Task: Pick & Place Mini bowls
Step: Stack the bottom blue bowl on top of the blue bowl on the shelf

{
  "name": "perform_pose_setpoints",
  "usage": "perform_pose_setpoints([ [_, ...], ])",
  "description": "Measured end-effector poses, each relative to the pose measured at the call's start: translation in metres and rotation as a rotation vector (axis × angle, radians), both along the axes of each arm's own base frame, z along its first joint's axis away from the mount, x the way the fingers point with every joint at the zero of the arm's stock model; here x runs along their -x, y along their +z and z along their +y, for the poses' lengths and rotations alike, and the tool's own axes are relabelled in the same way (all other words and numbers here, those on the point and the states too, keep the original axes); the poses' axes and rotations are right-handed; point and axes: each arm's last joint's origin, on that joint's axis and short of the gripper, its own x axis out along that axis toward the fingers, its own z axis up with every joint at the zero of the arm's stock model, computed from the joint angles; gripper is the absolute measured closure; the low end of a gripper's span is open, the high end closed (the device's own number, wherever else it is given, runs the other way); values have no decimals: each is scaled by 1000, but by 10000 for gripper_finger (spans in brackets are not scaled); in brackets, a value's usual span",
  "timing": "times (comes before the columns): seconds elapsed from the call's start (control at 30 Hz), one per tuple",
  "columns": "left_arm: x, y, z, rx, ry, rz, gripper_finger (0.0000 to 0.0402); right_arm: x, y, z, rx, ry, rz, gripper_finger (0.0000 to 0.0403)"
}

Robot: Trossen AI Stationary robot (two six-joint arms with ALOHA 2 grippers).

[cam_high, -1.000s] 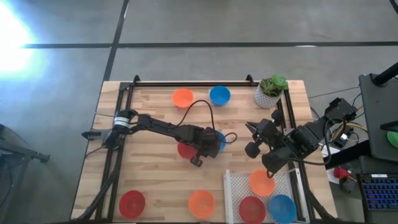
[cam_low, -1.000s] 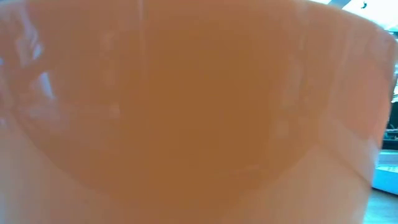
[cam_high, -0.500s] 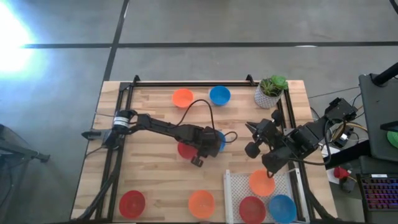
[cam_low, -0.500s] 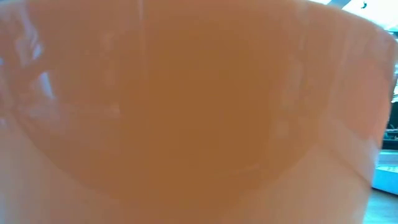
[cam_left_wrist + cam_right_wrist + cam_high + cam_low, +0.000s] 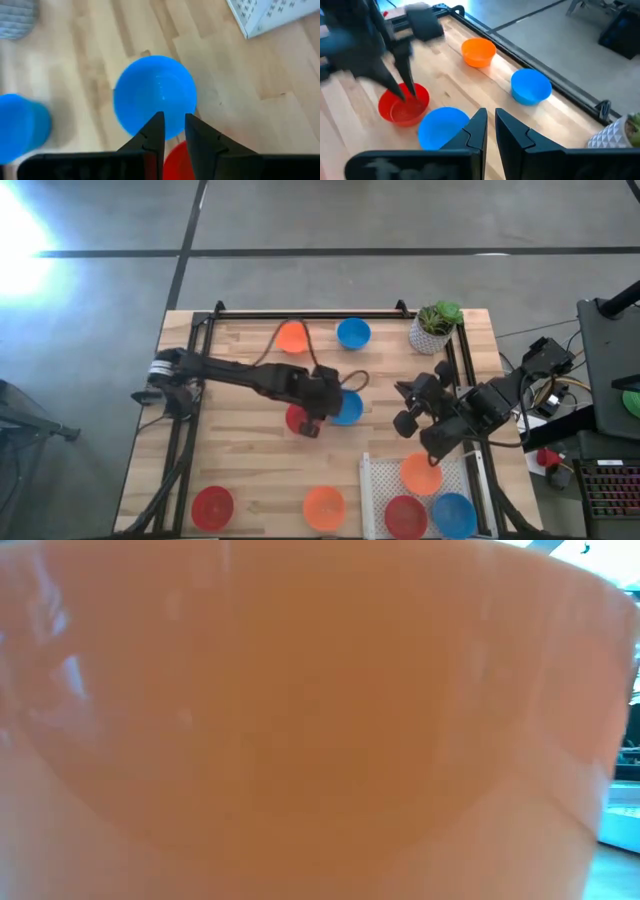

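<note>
Mini bowls, table centre: blue bowl (image 5: 346, 408) and red bowl (image 5: 297, 419) close together near the middle of the table (image 5: 240, 460); in the left wrist view blue bowl (image 5: 155, 96) open side up, red bowl (image 5: 176, 161) just beside it.
Mini bowls, far edge: orange bowl (image 5: 293, 336) and second blue bowl (image 5: 353, 333) side by side, apart.
Mini bowls, near edge: red bowl (image 5: 212, 506) and orange bowl (image 5: 322, 506) standing separately on the wood.
Mini bowls, in tray: orange bowl (image 5: 421, 473), red bowl (image 5: 404, 515) and blue bowl (image 5: 452, 514) grouped in the white perforated tray (image 5: 371, 480) at the near right corner.
Left gripper (image 5: 310, 420): over the centre pair, fingertips at the red bowl, beside the blue one; fingers a narrow gap apart, nothing held; in the right wrist view tips (image 5: 406, 90) point down into the red bowl (image 5: 403, 104).
Right gripper (image 5: 408, 398): above the table right of centre, well clear of the centre bowls; fingers (image 5: 479, 131) nearly together, empty.
Low view: filled by an orange bowl wall (image 5: 320, 720) close to the lens.
Other: white pot with green plant (image 5: 434, 326) at the far right corner.
</note>
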Motion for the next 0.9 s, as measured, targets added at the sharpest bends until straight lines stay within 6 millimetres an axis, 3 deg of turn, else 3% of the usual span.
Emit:
perform_pose_setpoints([
  [0.17,36,27,2,37,60,-76,333,-1,-18,0,-40,6,69,369],
  [0.33,76,35,5,45,129,-183,333,-4,-34,2,-53,28,96,369],
  [0.67,156,26,7,58,263,-417,337,-24,-60,0,-146,100,93,369],
  [0.9,186,7,8,115,249,-569,337,-35,-70,-14,-130,78,73,369],
])
